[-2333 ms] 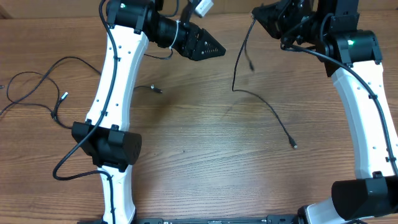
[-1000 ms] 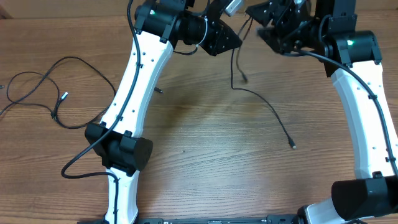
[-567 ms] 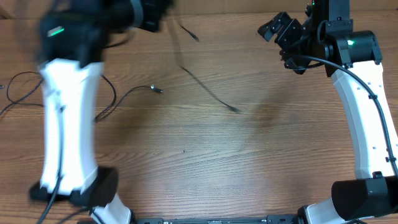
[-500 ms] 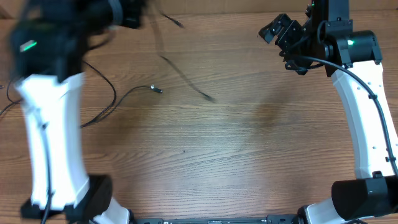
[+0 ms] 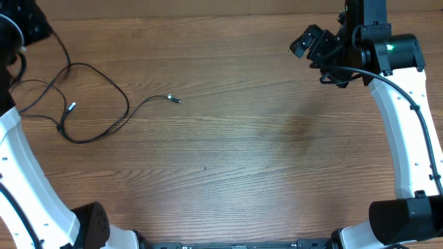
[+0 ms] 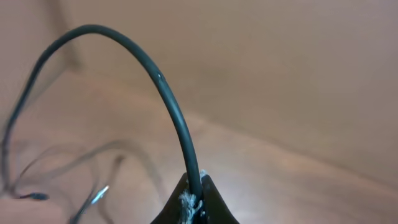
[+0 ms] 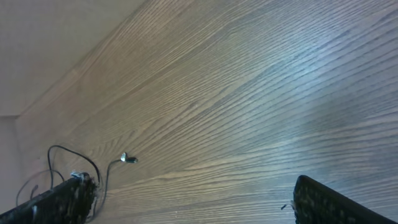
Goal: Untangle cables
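Observation:
Thin black cables (image 5: 93,104) lie in loose overlapping loops at the table's far left. One silvery plug tip (image 5: 173,99) points toward the middle and another plug (image 5: 71,107) lies inside the loops. My left gripper (image 5: 38,28) hangs at the top left corner, shut on one cable (image 6: 168,93), which arcs up out of the pinched jaws (image 6: 194,200) and drops to the loops. At the top right my right gripper (image 5: 311,45) stands open and empty, far from the cables. In its wrist view the fingers (image 7: 59,202) frame bare wood and the distant plug tip (image 7: 127,159).
The white left arm (image 5: 28,187) runs down the left edge of the table. The white right arm (image 5: 408,117) runs down the right edge. The wooden table (image 5: 263,152) ends at a pale wall along the back.
The right gripper opened and let go of the cable. My left arm swung from the top middle to the far left corner, dragging that cable over to the loops there.

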Robot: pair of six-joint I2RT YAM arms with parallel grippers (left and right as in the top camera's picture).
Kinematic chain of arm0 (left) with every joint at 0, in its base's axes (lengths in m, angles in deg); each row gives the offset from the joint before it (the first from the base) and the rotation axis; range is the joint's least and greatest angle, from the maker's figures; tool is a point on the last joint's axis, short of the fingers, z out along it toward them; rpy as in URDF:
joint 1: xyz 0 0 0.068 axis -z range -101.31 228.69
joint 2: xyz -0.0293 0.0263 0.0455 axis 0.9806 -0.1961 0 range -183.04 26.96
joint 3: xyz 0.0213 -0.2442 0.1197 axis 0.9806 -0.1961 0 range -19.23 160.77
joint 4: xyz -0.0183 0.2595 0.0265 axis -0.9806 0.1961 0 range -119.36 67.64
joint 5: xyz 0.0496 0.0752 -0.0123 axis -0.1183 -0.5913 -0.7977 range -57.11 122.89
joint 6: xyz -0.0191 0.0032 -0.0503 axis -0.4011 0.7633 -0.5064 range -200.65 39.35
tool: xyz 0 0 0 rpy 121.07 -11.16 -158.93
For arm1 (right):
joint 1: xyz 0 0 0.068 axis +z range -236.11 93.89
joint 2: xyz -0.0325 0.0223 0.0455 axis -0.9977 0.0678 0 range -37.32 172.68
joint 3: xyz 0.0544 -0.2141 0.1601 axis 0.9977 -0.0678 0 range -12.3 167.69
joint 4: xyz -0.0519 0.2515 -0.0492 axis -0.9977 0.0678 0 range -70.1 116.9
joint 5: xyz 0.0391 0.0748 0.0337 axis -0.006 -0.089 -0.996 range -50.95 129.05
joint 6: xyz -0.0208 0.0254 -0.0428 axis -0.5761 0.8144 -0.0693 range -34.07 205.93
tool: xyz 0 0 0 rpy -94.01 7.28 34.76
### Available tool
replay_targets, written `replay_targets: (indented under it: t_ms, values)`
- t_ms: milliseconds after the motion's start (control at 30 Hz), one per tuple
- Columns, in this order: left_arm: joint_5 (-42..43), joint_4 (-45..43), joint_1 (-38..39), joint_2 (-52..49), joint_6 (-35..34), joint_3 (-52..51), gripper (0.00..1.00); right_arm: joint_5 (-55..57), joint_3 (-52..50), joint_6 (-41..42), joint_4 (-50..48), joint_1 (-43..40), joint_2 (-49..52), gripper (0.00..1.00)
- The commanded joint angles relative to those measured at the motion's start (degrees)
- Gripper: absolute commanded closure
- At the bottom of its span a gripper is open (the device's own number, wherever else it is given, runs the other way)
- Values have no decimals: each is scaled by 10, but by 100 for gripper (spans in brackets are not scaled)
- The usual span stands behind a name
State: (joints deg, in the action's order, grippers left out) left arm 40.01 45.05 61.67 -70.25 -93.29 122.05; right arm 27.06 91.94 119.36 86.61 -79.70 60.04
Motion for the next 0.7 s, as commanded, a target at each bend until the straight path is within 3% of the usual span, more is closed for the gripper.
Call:
replay_targets:
  t_ms: [0,100,267,333,367,400,433,667]
  values:
    - [-146,43,-2,-35,-50,3,96,6,7,-10,3,-1,0,0]
    - [-199,85,-3,-69,-73,3,96,6,7,-10,7,-1,0,0]
    - [-208,129,-5,-130,-73,3,94,6,7,-40,11,-1,0,0]
    - [-208,135,-5,-145,-73,3,71,6,7,-42,12,-1,0,0]
    - [-208,137,-5,-150,-73,3,49,6,7,-47,12,-1,0,0]
    - [-208,140,-5,-155,-73,3,20,6,7,-51,12,-1,0,0]
    - [-208,142,-5,-157,-73,3,0,6,7,-55,12,-1,0,0]
    - [-199,143,-6,-146,-73,3,0,6,7,-55,12,-1,0,0]
